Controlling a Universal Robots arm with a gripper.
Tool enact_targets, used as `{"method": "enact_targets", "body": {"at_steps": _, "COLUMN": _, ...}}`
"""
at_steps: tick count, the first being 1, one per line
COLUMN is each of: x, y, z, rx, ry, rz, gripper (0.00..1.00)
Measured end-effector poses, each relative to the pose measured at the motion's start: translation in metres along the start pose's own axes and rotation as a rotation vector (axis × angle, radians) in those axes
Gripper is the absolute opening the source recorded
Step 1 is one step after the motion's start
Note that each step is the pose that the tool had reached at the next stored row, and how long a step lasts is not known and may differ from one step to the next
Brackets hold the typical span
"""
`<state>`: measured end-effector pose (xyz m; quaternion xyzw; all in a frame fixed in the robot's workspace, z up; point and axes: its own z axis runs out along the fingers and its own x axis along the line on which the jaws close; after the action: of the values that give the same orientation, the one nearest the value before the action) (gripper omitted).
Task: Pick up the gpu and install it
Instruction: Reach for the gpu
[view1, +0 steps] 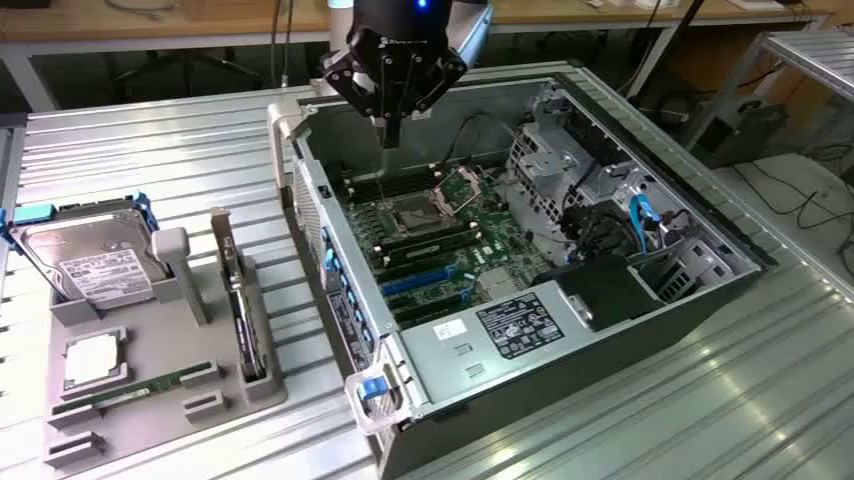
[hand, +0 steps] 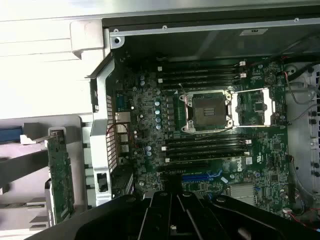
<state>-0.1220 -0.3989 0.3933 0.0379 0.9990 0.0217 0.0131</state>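
Observation:
The gpu (view1: 242, 305), a thin dark card with a silvery end bracket, stands on edge in a grey holder (view1: 160, 385) on the exterior view's left, outside the computer. The wrist view shows the gpu (hand: 60, 175) beside the case wall. My gripper (view1: 388, 132) hangs above the far end of the open computer case (view1: 694, 300), over the motherboard (view1: 441, 235). Its fingers are shut together with nothing between them. In the wrist view my gripper (hand: 170, 200) is over the board near the blue expansion slots (hand: 200, 176).
The holder also carries a silver hard drive (view1: 94, 265), a square chip (view1: 94, 358) and a green memory stick (view1: 127, 390). An open processor socket (hand: 207, 111) sits mid-board. The case's walls, drive cage (view1: 567, 150) and cables (view1: 641, 225) surround the board.

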Motion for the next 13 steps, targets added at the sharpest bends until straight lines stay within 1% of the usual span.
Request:
{"method": "enact_targets", "body": {"at_steps": 10, "x": 0.0009, "y": -0.0005, "z": 0.0000, "rx": 0.0001, "ry": 0.0000, "rz": 0.000, "gripper": 0.11}}
{"method": "enact_targets", "body": {"at_steps": 11, "x": 0.0023, "y": -0.0018, "z": -0.0002, "rx": 0.0001, "ry": 0.0000, "rz": 0.000, "gripper": 0.11}}
{"method": "enact_targets", "body": {"at_steps": 13, "x": 0.0090, "y": -0.0074, "z": -0.0006, "rx": 0.0001, "ry": 0.0000, "rz": 0.000, "gripper": 0.11}}
